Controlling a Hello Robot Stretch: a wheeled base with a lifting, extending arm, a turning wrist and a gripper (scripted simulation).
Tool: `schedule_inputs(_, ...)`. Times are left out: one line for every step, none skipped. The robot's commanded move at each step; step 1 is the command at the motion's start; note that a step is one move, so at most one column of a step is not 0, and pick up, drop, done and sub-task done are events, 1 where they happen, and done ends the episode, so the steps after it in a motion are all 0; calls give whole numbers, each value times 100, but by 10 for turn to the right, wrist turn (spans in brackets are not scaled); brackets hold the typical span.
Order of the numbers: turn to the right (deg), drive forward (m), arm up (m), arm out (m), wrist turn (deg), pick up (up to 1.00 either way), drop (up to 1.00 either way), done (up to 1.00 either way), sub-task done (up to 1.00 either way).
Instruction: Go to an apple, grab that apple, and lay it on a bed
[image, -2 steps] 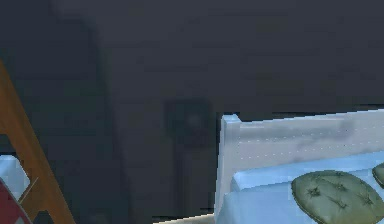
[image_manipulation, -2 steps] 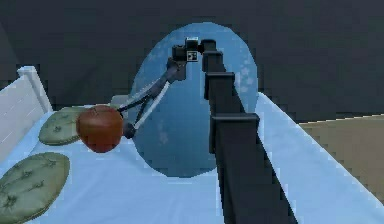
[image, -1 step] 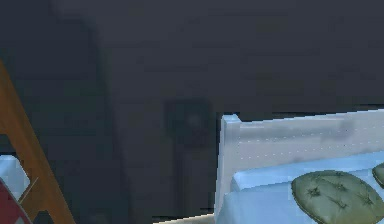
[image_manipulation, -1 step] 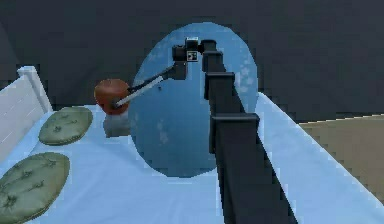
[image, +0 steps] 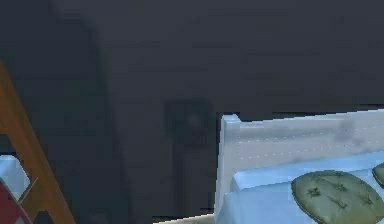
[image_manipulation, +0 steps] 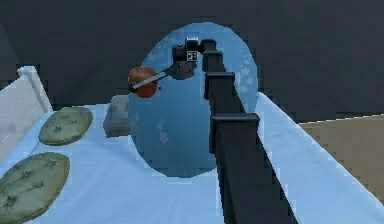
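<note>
Your gripper (image_manipulation: 155, 76) holds the apple (image_manipulation: 146, 86). The red fruit hangs at the finger end, in the air above the bed (image_manipulation: 300, 170) and clear of the cover. About the fingers themselves you cannot tell more. The arm (image_manipulation: 235, 140) reaches out across the light-blue cover.

In my judgement, the main danger is the release. The apple is round and it hangs high over the cover, so if you let it go from there it can bounce and roll off the bed. A grey block (image_manipulation: 118, 118) lies on the cover, lower in the picture than the apple and a little toward the white headboard (image_manipulation: 25, 100). I cannot tell if it is directly under the fruit. If the apple falls on its edge, it will probably jump sideways.

The farther green pillow (image_manipulation: 66, 124) and the nearer green pillow (image_manipulation: 30, 180) lie beside the headboard, and a sloped pillow can also send the fruit rolling. Going lower first seems safer, but go too low and the arm may press into the cover.

As for containers, there is nothing that I can surely name as one. The grey block may be a box, but you cannot tell whether it opens or what is inside. In the forward view, a blue and red shape (image: 12, 182) sits beside an orange wooden frame (image: 30, 150), and it is too unclear to name.
</note>
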Motion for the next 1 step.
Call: schedule_inputs(0, 0, -26, 0, 0, 0, 0, 0, 0)
